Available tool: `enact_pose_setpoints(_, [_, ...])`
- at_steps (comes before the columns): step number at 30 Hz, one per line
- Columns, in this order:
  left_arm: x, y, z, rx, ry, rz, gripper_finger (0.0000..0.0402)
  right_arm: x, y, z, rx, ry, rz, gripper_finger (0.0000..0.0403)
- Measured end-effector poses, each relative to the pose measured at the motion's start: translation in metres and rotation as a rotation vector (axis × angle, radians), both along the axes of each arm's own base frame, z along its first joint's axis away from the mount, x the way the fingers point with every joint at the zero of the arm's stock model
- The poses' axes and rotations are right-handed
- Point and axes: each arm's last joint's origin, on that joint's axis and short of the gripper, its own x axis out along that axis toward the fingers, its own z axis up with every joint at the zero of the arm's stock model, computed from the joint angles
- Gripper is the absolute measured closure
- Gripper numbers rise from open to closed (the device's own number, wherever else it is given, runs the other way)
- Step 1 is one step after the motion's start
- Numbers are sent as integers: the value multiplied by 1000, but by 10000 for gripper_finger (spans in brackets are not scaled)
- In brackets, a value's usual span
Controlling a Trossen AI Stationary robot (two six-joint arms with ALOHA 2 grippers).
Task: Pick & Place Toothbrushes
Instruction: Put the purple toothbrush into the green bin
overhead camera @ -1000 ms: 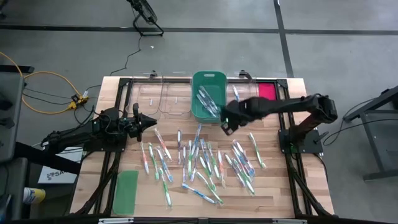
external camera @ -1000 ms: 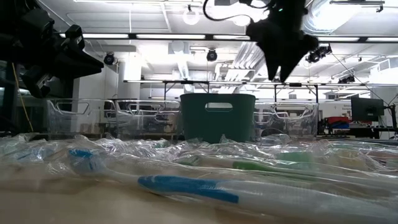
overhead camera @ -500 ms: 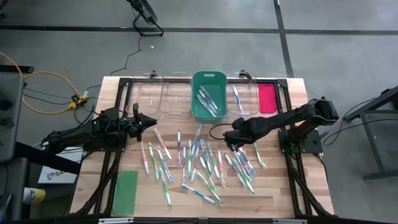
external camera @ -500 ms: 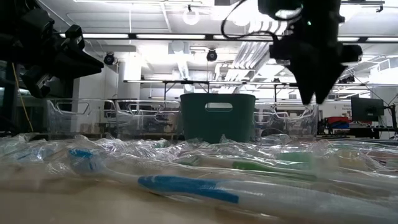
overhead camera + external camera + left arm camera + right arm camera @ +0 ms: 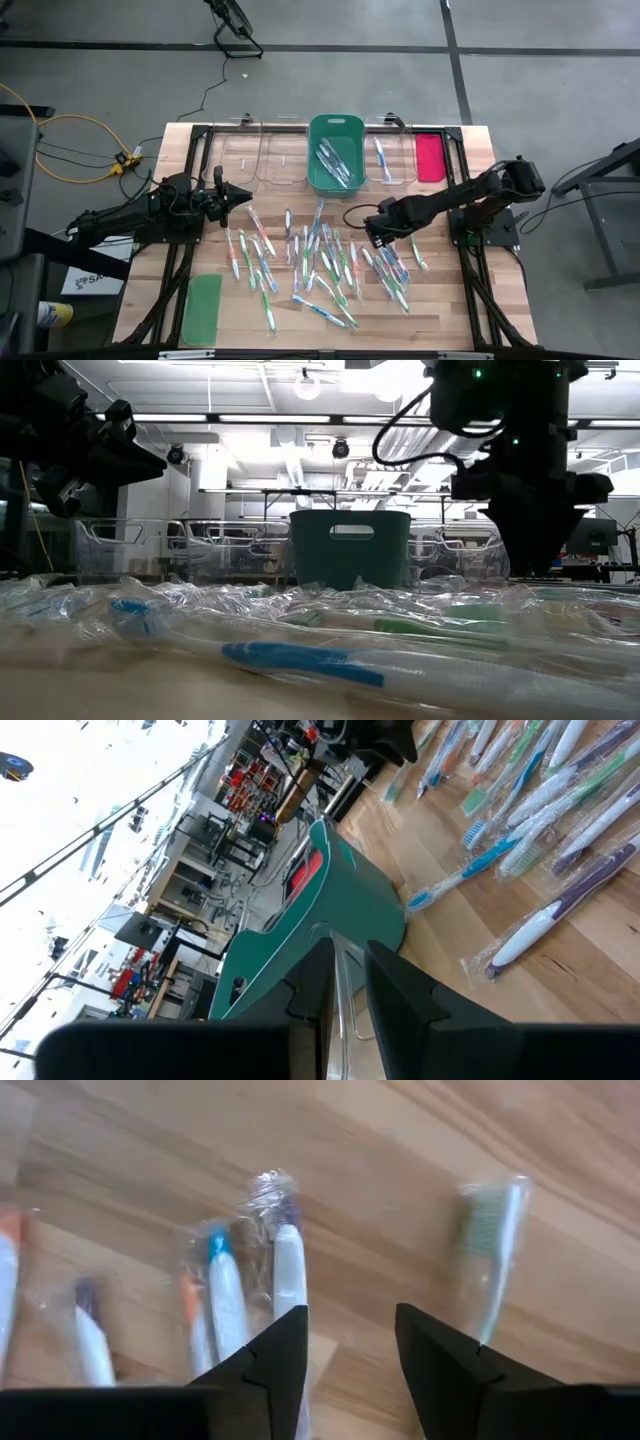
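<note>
Since the earlier frames the right arm has swung away from the green bin (image 5: pixel 336 153) and come down over the right part of the scattered toothbrushes (image 5: pixel 330 262), which lie in clear wrappers across the middle of the wooden table (image 5: pixel 440 300); a few more already rest in the bin and one in the clear bin (image 5: pixel 385 160) to its right. The left arm has not shifted.

The right gripper (image 5: pixel 378 232) sits low over the pile with its jaws apart and nothing between them. In the right wrist view a purple-tipped toothbrush (image 5: pixel 287 1275) runs under one finger (image 5: pixel 275 1360) rather than through the gap, a blue-tipped one (image 5: pixel 225 1300) lies just beside it, and a green one (image 5: pixel 490 1270) lies outside the other finger. The gap itself shows bare wood.

The likely trouble is a miss or a double pick: closing here, I judge, could pinch only crinkled wrapper, or drag the purple and blue brushes together, since they lie so close. Pressing a finger down on the purple handle could also flick it aside.

The left gripper (image 5: pixel 238 194) hovers at the left of the table, beyond the pile's left edge, fingers nearly together and empty in its wrist view.
</note>
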Motion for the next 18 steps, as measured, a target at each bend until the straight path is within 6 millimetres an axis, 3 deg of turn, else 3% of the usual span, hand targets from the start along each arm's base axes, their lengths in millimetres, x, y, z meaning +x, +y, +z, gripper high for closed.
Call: enact_pose_setpoints(18, [0, 0, 0, 0, 0, 0, 346, 4, 1, -7, 18, -75, -8, 262])
